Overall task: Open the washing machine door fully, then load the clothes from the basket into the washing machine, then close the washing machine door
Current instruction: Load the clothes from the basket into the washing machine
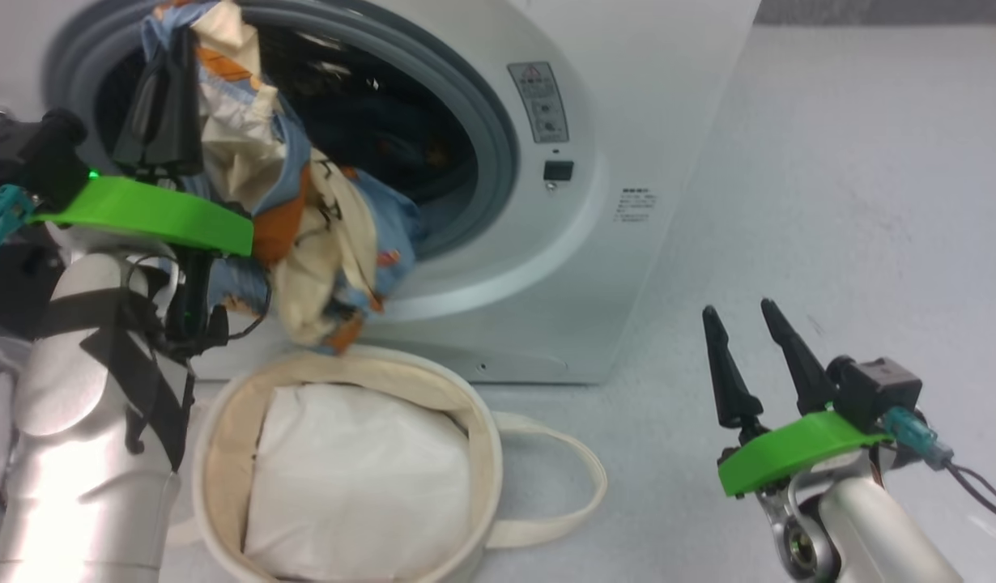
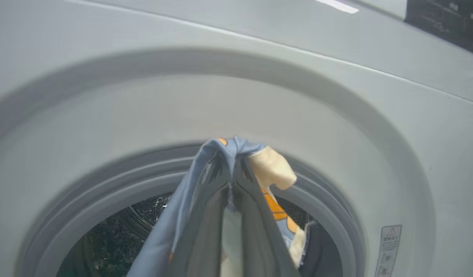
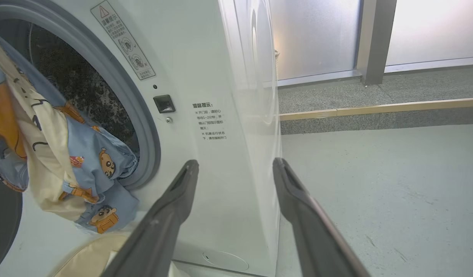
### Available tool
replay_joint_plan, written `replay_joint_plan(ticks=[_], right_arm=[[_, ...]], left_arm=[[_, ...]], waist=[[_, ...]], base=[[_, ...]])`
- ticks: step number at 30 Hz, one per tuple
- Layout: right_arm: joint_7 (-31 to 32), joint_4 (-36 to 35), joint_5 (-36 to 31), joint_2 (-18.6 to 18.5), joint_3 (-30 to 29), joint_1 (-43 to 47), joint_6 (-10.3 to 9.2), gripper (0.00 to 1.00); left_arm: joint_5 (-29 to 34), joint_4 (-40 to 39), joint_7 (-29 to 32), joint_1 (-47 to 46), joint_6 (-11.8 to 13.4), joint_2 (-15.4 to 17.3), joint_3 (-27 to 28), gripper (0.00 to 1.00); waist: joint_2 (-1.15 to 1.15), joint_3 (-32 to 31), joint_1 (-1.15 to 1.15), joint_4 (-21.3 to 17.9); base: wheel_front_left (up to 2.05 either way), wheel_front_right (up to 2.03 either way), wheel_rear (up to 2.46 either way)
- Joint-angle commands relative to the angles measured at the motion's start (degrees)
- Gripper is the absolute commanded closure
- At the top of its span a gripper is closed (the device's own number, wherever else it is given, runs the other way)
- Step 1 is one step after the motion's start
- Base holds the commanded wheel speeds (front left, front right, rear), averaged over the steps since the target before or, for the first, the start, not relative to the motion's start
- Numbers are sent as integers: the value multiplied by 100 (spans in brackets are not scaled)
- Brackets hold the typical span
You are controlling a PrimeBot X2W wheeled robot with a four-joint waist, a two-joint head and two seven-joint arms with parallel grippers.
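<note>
One bundle of soft blue bear-printed clothes (image 1: 328, 235) hangs clamped in the closed left fingers (image 1: 168, 81) at the mouth of the white front-loading washing machine (image 1: 627, 121), its tail outside the grey rubber gasket (image 1: 498, 138), above the round cream canvas basket (image 1: 483, 421). Carry it deep past the gasket before release, lest fabric trail on the lip; the right fingers (image 1: 723, 364), spread and empty beside the machine, could tuck stragglers.
</note>
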Motion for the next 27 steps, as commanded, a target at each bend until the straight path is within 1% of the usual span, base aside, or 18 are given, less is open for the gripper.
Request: replay_joint_plan(ticks=[1,4,8,15,18,20,23,27], right_arm=[[-71,-218,-30,-50,68,-196,2,0],[-71,-260,-61,-42,35,-234,2,0],[-71,-314,-104,0,9,-295,2,0],[-71,-428,-203,61,-71,-410,2,0],[-71,-488,-248,109,-114,-465,2,0],[-71,-506,-264,126,-124,-484,2,0],[-71,-574,-310,175,-185,-534,2,0],[-71,-669,-382,241,-287,-560,2,0]], left_arm=[[89,-52,-63,-280,-23,144,290,100],[137,290,-65,-264,-87,86,420,100],[254,1004,-65,-340,-159,78,496,100],[512,2245,-66,-993,-230,179,388,100],[689,2572,-66,-1338,-249,281,277,100],[658,2705,-66,-1465,-248,308,323,100],[774,3030,-66,-1844,-172,443,293,100],[872,3211,-66,-2306,-121,547,273,100]], waist=[[0,201,-1,-139],[0,412,-1,-233],[0,670,-1,-364],[0,1140,-1,-596],[0,1381,-1,-718],[0,1461,-1,-767],[0,1719,-1,-897],[0,2040,-1,-1029]], base=[[0,0,0],[0,0,0],[0,0,0],[0,0,0],[0,0,0],[0,0,0],[0,0,0],[0,0,0]])
